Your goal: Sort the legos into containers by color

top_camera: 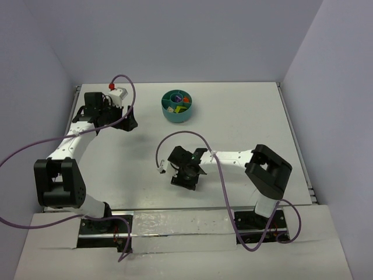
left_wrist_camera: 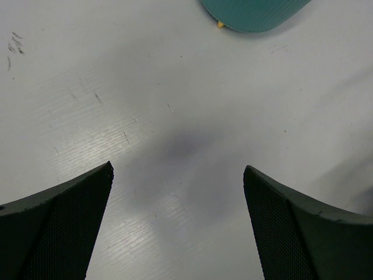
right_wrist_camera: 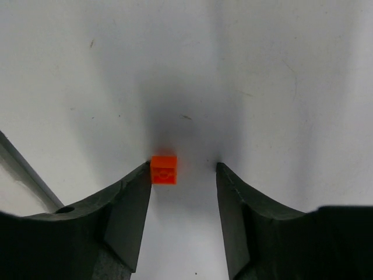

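A tiny orange-red lego lies on the white table between my right gripper's fingers, against the tip of the left finger. My right gripper is open around it, low over the table at centre. The round teal bowl stands at the back centre, with yellow-green, orange-red and purple bits in separate compartments. My left gripper is open and empty over bare table, left of the bowl. The bowl's outer wall shows at the top of the left wrist view.
A small yellow bit peeks out at the foot of the bowl's wall. Purple cables loop over both arms. Grey walls close in the table on the left, back and right.
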Robot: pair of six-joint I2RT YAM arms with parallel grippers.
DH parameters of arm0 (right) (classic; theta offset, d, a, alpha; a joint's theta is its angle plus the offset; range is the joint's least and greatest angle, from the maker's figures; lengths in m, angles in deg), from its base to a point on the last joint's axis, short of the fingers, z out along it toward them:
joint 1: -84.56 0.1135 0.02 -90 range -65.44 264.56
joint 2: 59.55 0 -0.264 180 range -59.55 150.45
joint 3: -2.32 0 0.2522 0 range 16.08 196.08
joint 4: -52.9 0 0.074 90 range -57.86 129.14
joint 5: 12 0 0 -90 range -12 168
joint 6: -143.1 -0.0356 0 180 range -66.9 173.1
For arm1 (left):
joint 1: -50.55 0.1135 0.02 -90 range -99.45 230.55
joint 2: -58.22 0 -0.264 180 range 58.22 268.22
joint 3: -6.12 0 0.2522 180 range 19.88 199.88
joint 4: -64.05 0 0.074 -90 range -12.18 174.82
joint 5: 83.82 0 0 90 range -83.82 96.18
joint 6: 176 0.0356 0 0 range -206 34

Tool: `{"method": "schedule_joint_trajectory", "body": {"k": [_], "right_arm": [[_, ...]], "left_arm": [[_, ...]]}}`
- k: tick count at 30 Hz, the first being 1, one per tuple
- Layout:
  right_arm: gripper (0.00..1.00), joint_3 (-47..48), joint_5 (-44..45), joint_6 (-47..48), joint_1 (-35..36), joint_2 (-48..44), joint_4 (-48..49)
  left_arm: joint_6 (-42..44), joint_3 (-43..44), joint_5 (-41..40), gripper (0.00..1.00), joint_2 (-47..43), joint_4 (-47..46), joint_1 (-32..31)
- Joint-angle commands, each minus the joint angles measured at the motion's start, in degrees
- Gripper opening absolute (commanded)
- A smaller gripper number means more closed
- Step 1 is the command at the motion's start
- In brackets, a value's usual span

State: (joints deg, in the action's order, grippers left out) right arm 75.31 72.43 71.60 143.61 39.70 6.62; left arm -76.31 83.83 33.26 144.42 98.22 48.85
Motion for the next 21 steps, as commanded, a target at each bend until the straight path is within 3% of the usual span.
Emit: {"method": "schedule_joint_trajectory", "body": {"k": [1,10,12,13,14,17,21], "right_arm": [[0.53,1.6,1.2,-0.7,1.1,1.6,2.1],[0.36,1.5,1.2,-0.4,1.7,1.4,2.1],[0.27,1.6,1.2,-0.5,1.6,1.1,1.9],[0.1,1.8,1.1,-0.4,1.6,1.1,1.6],[0.01,2.0,1.0,-0.5,1.6,0.8,1.2],[0.0,3.6,0.0,-0.5,0.7,-0.2,-0.4],[0.0,13.8,-6.8,-1.4,-7.5,-1.6,-5.4]], "left_arm": [[0.1,3.6,-0.5,0.99,0.6,-0.7,0.3],[0.5,3.9,-0.8,0.99,0.6,-0.8,0.3],[0.5,3.9,-0.8,0.99,0.8,-0.8,0.3],[0.5,3.9,-0.8,0.99,0.9,-0.8,0.3],[0.5,4.0,-0.7,0.99,1.0,-0.8,0.3],[0.4,4.2,-0.6,0.99,1.1,-0.9,0.3],[-0.3,5.3,0.2,0.99,1.6,-1.1,0.3]]}}
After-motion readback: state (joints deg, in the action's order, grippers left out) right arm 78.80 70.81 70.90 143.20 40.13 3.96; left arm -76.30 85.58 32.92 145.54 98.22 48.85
